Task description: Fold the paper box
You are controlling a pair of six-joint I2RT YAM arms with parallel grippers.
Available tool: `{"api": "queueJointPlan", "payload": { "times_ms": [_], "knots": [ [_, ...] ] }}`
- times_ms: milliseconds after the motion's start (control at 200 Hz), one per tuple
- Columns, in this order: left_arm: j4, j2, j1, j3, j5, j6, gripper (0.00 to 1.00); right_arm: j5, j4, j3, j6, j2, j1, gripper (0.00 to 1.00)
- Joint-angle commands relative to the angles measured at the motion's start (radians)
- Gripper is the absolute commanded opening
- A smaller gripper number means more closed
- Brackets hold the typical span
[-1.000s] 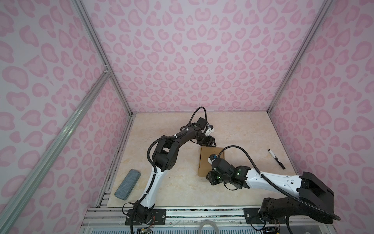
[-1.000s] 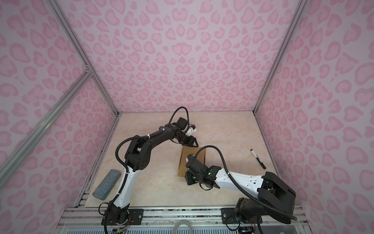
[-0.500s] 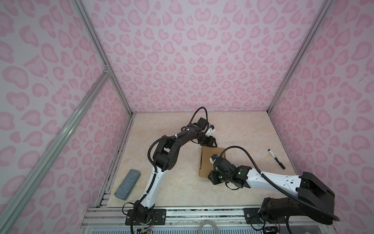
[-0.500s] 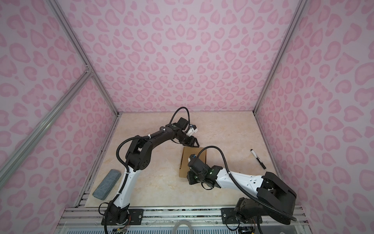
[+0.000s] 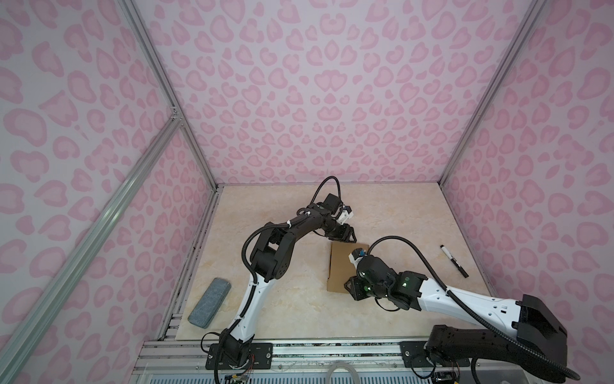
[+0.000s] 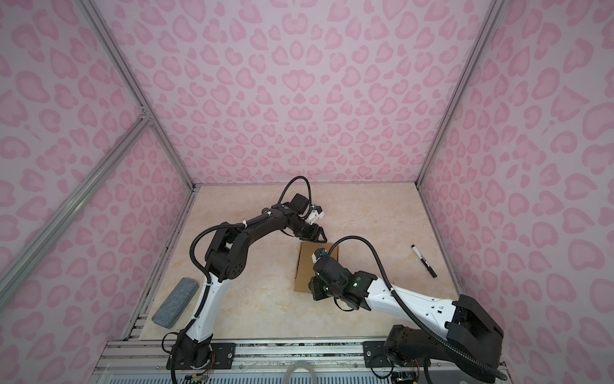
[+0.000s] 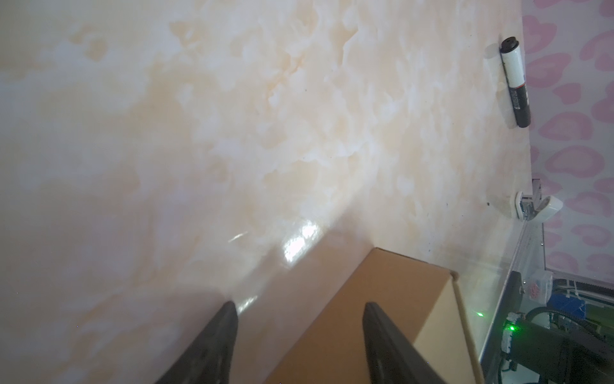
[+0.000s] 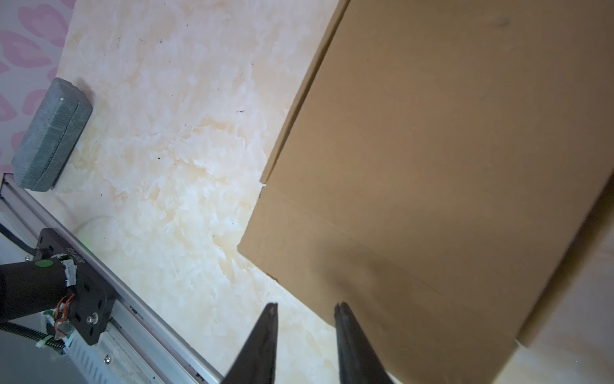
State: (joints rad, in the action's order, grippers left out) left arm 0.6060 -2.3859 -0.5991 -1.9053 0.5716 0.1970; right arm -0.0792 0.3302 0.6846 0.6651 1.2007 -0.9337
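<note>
Grey felt block (image 5: 209,304) noted at left edge of tabletop (image 5: 299,316), untouched. Left jaws held wide apart over far end of paper box (image 5: 339,266), nothing gripped. Box placed mid-tabletop, seemingly mostly closed. Right jaws part-open at near end flap, nothing held. Marker pen (image 5: 454,261) noted well apart at right. Step judged: last flap being closed. Next: both jaws to be drawn away from box.

Plain brown paper box (image 5: 341,266), grey felt block (image 5: 210,304), black-and-white marker (image 5: 454,261), cream marbled table (image 5: 398,212), pink-blotched walls (image 5: 315,83).
</note>
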Motion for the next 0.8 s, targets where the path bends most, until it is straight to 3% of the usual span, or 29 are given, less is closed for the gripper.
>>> {"api": "queueJointPlan", "payload": {
  "times_ms": [0,425,605,795],
  "knots": [
    [0.11,0.041,0.02,0.039,-0.073,0.034,0.65,0.054,0.074,0.002,-0.019,-0.017,0.022,0.33],
    [-0.169,0.398,0.085,0.347,-0.117,0.175,0.7,0.017,0.071,0.015,-0.122,0.007,0.188,0.35],
    [-0.334,0.556,0.085,0.548,-0.149,0.254,0.7,0.136,0.196,0.113,-0.192,0.054,0.207,0.36],
    [-0.462,0.73,0.073,0.818,-0.177,0.321,0.7,0.184,0.176,0.099,-0.211,0.054,0.233,0.38]
  ]
}}
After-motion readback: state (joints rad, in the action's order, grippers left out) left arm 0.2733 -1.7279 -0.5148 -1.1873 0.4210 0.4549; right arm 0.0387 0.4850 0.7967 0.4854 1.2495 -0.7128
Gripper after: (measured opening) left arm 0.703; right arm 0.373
